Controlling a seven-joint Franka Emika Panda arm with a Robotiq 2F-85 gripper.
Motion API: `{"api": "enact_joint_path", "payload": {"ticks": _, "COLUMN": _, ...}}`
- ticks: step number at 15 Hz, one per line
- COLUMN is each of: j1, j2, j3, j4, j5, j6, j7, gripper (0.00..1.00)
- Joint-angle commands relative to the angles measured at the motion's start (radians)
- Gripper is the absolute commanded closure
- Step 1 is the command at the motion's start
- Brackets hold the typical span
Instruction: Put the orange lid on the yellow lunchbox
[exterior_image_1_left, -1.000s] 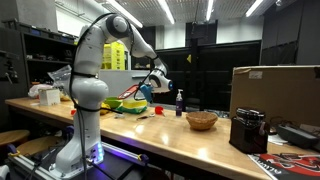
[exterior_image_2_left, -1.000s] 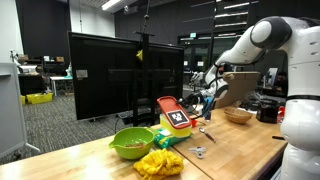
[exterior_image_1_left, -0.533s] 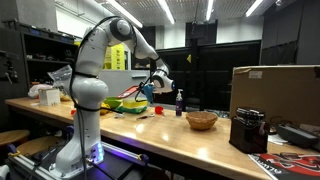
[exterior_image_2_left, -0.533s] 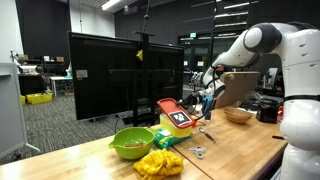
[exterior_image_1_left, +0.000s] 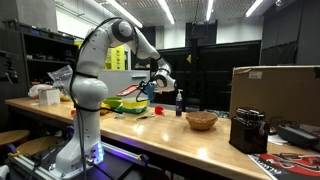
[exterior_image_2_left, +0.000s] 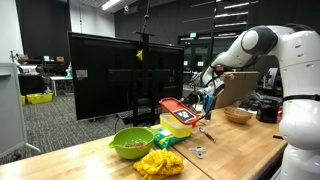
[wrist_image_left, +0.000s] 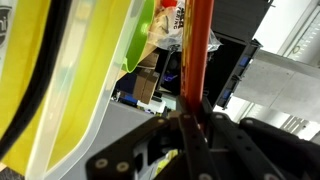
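Observation:
The orange lid (exterior_image_2_left: 178, 111), flat with a white mark on its face, hangs tilted just above the yellow lunchbox (exterior_image_2_left: 172, 129) near the table's far edge. My gripper (exterior_image_2_left: 197, 103) is shut on the lid's right edge. In the wrist view the lid (wrist_image_left: 200, 50) shows edge-on as a thin red-orange strip running up from the shut gripper (wrist_image_left: 190, 125), and the yellow-green lunchbox (wrist_image_left: 90, 80) fills the left. In an exterior view the gripper (exterior_image_1_left: 155, 84) is over the table's middle; the lunchbox is hard to pick out there.
A green bowl (exterior_image_2_left: 130, 142) and a crumpled yellow item (exterior_image_2_left: 158, 161) lie left of the lunchbox. The tan woven bowl (exterior_image_2_left: 238, 114) sits to the right, also the tan bowl (exterior_image_1_left: 201, 120). A dark bottle (exterior_image_1_left: 180, 102), a cardboard box (exterior_image_1_left: 275, 95) and a black device (exterior_image_1_left: 248, 130) stand further along.
The lid has tipped a little flatter and shifted slightly over the lunchbox. The gripper stayed shut on it.

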Motion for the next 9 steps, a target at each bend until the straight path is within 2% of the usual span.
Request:
{"api": "enact_joint_path", "payload": {"ticks": 1, "j1": -0.025, "j2": 0.018, "j3": 0.015, "j4": 0.039, "j5": -0.027, "j6": -0.047, "j7": 0.019, "gripper": 0.97}}
{"api": "enact_joint_path", "payload": {"ticks": 9, "j1": -0.029, "j2": 0.030, "j3": 0.015, "j4": 0.053, "j5": -0.034, "j6": -0.074, "j7": 0.006, "gripper": 0.97}}
